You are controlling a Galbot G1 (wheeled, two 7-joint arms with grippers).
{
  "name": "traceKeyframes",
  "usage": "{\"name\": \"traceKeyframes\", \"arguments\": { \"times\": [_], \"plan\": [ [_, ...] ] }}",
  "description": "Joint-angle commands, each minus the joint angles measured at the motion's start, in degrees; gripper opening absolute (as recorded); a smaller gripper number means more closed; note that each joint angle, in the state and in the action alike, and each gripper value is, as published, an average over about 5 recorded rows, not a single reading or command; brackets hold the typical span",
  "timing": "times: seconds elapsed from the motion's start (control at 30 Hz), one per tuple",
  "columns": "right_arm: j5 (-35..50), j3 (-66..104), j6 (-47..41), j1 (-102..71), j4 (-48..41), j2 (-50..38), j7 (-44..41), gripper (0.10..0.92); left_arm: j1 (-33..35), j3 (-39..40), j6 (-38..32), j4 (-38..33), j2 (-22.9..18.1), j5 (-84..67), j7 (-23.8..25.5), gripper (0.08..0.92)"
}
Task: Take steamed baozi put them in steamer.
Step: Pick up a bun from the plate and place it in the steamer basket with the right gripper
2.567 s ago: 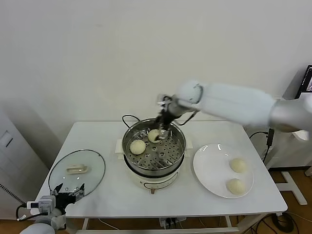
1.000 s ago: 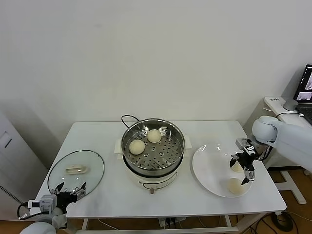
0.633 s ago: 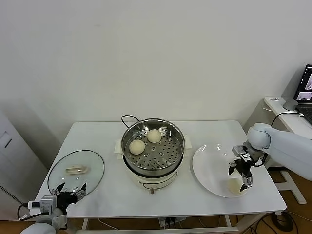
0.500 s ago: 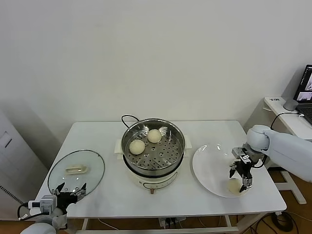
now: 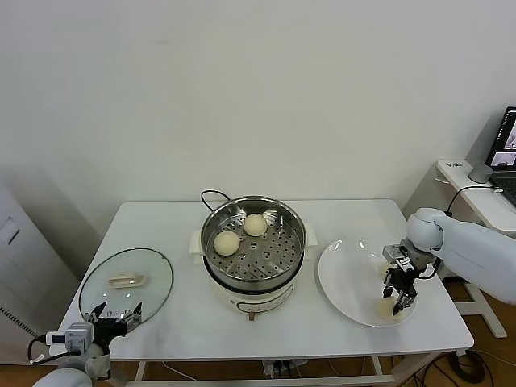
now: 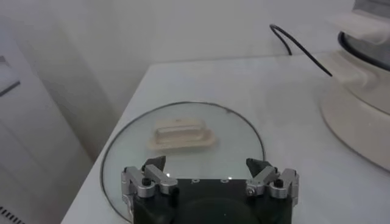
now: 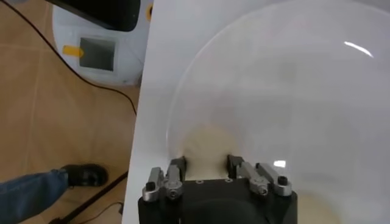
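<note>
The steamer (image 5: 254, 278) stands mid-table with two baozi on its perforated tray, one at the left (image 5: 226, 242) and one at the back (image 5: 255, 225). My right gripper (image 5: 400, 294) is down on the white plate (image 5: 343, 282), shut on the nearer baozi (image 5: 385, 310). In the right wrist view the gripper (image 7: 206, 163) has its fingers pressed against both sides of that baozi (image 7: 207, 141). The plate's other baozi is hidden behind the gripper in the head view. My left gripper (image 5: 113, 313) is open and empty at the table's front left.
A round glass lid (image 5: 157, 278) with a white handle (image 6: 181, 133) lies at the front left, just beyond the left gripper (image 6: 210, 173). A black cord (image 5: 211, 195) runs behind the steamer. The plate is close to the table's right edge.
The right arm swung from the steamer, leaving a second baozi there, over to the plate. It lowered onto the nearer baozi and its fingers closed on it. The left arm has not moved.
</note>
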Motion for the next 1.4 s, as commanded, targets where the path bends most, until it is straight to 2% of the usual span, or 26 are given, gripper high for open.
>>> {"name": "traceKeyframes", "arguments": {
  "times": [0.03,0.2,0.53,0.83,1.07,1.4],
  "plan": [
    [2.2,-0.9,2.0,12.2,0.8,0.8,-0.7,0.385,0.0,0.1,0.0,0.1,0.1,0.0,0.0,0.823],
    [4.6,-0.3,7.3,21.4,0.2,4.6,-1.3,0.384,-0.3,0.5,0.1,0.0,0.2,0.0,0.0,0.823],
    [11.2,4.2,25.5,25.4,-2.0,16.4,-0.8,0.390,-0.6,1.0,0.0,0.0,0.4,0.0,0.0,0.823],
    [8.3,5.7,42.6,22.7,0.0,26.0,-0.4,0.391,-0.1,0.9,-0.3,0.1,0.6,-0.1,0.0,0.823],
    [2.3,5.5,48.4,19.8,3.0,31.2,-0.8,0.390,0.0,0.9,-0.3,0.1,0.5,-0.1,0.0,0.823],
    [-5.0,5.6,49.0,15.0,5.5,33.4,-1.4,0.395,0.1,1.0,-0.4,0.1,0.4,-0.1,0.0,0.823]
  ]
}}
